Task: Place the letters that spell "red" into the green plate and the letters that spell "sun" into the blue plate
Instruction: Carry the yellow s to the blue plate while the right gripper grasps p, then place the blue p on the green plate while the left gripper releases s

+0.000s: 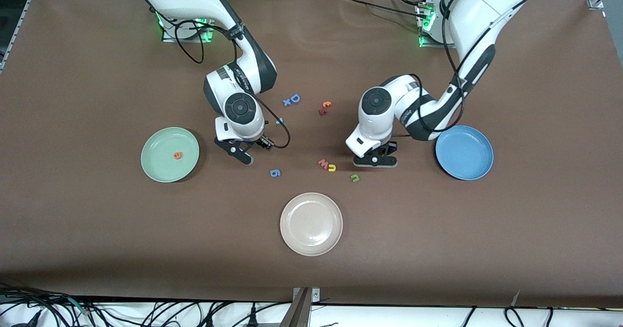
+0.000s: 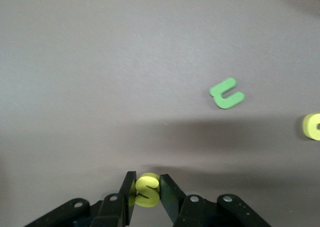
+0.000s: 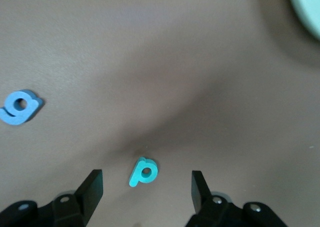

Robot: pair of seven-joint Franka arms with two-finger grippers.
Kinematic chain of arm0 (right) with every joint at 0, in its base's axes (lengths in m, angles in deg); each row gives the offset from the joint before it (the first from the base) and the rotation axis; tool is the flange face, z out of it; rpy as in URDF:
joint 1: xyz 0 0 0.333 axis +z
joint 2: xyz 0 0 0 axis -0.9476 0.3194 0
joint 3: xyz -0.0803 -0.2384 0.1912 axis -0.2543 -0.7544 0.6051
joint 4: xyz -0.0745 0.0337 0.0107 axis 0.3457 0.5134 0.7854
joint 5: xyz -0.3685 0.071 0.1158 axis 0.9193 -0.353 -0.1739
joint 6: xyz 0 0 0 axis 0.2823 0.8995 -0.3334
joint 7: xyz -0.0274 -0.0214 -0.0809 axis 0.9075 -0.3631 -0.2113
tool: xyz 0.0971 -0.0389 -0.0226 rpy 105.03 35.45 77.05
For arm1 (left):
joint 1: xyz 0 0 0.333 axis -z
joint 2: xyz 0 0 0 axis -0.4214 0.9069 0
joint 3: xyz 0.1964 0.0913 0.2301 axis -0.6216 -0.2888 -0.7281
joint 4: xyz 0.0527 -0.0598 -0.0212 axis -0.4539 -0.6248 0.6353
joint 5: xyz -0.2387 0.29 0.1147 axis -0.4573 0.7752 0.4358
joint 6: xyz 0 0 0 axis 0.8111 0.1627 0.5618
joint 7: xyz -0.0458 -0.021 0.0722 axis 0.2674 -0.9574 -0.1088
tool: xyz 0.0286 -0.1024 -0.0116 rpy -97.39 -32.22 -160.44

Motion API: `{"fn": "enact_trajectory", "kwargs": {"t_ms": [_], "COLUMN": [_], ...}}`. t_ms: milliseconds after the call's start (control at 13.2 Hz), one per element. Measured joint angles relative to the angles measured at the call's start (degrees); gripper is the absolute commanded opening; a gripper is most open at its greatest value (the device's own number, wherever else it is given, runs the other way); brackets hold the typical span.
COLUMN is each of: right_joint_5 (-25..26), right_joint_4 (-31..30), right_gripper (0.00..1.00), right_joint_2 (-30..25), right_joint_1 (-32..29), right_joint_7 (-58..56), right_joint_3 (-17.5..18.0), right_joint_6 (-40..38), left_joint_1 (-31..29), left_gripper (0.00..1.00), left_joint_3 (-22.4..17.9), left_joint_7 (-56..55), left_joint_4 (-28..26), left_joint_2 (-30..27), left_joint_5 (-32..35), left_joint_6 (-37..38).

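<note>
Brown paper covers the whole table point(image 1: 97, 229), and on it sit 3 plates: the green plate point(image 1: 160, 169) toward my right arm's end with the orange "e" point(image 1: 177, 155) already in it, the blue plate point(image 1: 479, 166) toward my left arm's end with nothing in it yet, and a beige plate point(image 1: 311, 224) nearest the front camera. My left gripper point(image 2: 147, 197) is low over the table beside the blue plate, its fingers point(image 2: 170, 197) pinched on the yellow "s" point(image 2: 147, 189); to do this well I should lift straight up, keep the pinch steady, carry over the blue rim and let go only when low above the plate's floor so the foam doesn't bounce out. My right gripper point(image 3: 146, 187) hangs just above the table between the green plate and the scattered letters, jaws spread wide with the teal "d" point(image 3: 144, 171) lying between them, untouched; I judge I should centre on it, settle lower, then close gently. Smaller things remain: the olive arch point(image 2: 227, 93) and the yellow arch point(image 1: 332, 167) near the salmon "w" point(image 1: 322, 163), the blue "g" point(image 3: 19, 107), and the blue "D" point(image 1: 294, 98).
</note>
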Motion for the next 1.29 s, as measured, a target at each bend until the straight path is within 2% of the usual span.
{"fn": "enact_trajectory", "kwargs": {"t_ms": [227, 454, 606, 757, 909, 1287], "right_joint_5": [-0.31, -0.32, -0.32, -0.33, -0.33, -0.35], "right_joint_4": [-3.85, -5.43, -5.57, -5.57, -5.57, -5.53], "right_gripper": [0.72, 0.64, 0.58, 0.56, 0.52, 0.17], "right_joint_2": [0.56, 0.85, 0.97, 1.10, 1.24, 1.29], "right_joint_1": [0.10, 0.18, 0.18, 0.18, 0.18, 0.18], "right_joint_7": [3.03, 5.35, 6.44, 6.85, 6.96, 7.26], "right_joint_3": [0.75, 1.41, 1.42, 1.43, 1.43, 1.44], "right_joint_6": [6.69, 9.05, 9.16, 9.46, 9.66, 10.44], "left_joint_1": [-8.50, -19.08, -25.45, -30.13, -32.35, -33.48], "left_gripper": [0.21, 0.21, 0.21, 0.21, 0.21, 0.22], "left_joint_3": [4.39, 8.22, 9.01, 9.16, 9.22, 9.25], "left_joint_7": [10.66, 22.93, 31.70, 38.03, 40.07, 40.13], "left_joint_4": [0.01, 0.00, -0.02, -0.26, -0.94, -2.72], "left_joint_2": [-1.34, -2.26, -2.44, -2.43, -2.39, -1.61], "left_joint_5": [-1.20, -1.25, -1.27, -1.31, -1.38, -1.64], "left_joint_6": [3.04, 5.83, 6.68, 6.75, 6.88, 8.19]}}
